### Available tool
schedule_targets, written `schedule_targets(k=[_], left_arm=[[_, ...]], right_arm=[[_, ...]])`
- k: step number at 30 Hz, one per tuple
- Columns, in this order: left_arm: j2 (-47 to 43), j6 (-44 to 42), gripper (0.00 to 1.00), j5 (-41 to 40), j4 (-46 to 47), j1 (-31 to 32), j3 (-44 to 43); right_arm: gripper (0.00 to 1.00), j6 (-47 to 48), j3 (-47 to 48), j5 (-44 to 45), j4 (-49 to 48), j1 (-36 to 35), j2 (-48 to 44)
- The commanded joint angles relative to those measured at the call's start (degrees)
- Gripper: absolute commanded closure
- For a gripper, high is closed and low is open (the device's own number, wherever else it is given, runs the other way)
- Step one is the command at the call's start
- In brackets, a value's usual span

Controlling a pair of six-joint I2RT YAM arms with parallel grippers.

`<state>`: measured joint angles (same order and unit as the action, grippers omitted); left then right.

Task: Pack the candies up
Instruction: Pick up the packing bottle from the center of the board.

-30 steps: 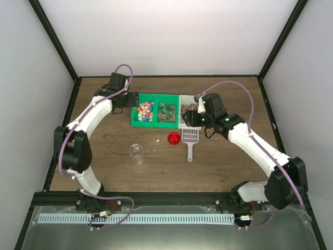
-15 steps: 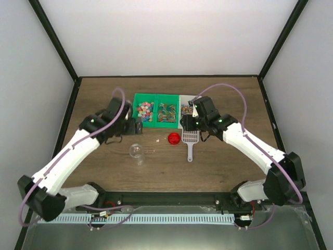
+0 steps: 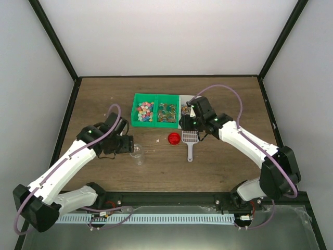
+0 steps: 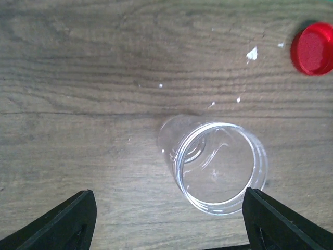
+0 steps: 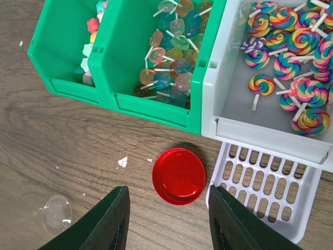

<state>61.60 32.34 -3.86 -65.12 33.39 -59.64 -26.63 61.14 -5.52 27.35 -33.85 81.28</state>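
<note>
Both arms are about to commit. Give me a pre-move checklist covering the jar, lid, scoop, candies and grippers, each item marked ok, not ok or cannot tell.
1. Clear plastic jar upright, mouth up, empty: ok.
2. Round red lid off the jar, flat on the wooden table: ok.
3. Left gripper open and empty: ok.
4. Jar centred between its fingers: not ok, it sits close to one finger.
5. Right gripper open, empty, over the lid: ok.
6. White slotted scoop free of the grey bin: cannot tell, the bin's front edge hides its end.
</note>
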Motion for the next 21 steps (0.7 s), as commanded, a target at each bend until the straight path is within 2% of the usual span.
schedule_targets(k=[1, 5, 8, 12, 18, 21], left_arm=[[1.4, -2.0, 0.21, 2.6, 1.5, 0.1, 1.8], [5.4, -3.7, 0.21, 2.3, 2.7, 0.1, 0.5], [7.6, -4.6, 0.27, 3.0, 3.7, 0.1, -0.1], [9.3, -5.3, 0.29, 2.7, 4.2, 0.1, 0.7], [10.5, -5.7, 0.43, 2.2, 5.1, 0.1, 0.9], [11.1, -5.8, 0.47, 2.5, 5.6, 0.1, 1.0]], right_arm=[[0.57, -0.6, 0.4, -0.3, -0.7, -0.5, -0.3], [0.57, -0.4, 0.0, -0.2, -0.3, -0.6, -0.7], [0.57, -0.3, -0.1, -0.1, 0.0, -0.5, -0.8], [0.57, -0.1, -0.3, 0.4, 0.1, -0.5, -0.8], [0.57, 0.3, -0.2, 0.9, 0.1, -0.5, -0.4], [0.58, 0.3, 0.0, 0.8, 0.0, -0.5, 0.1]])
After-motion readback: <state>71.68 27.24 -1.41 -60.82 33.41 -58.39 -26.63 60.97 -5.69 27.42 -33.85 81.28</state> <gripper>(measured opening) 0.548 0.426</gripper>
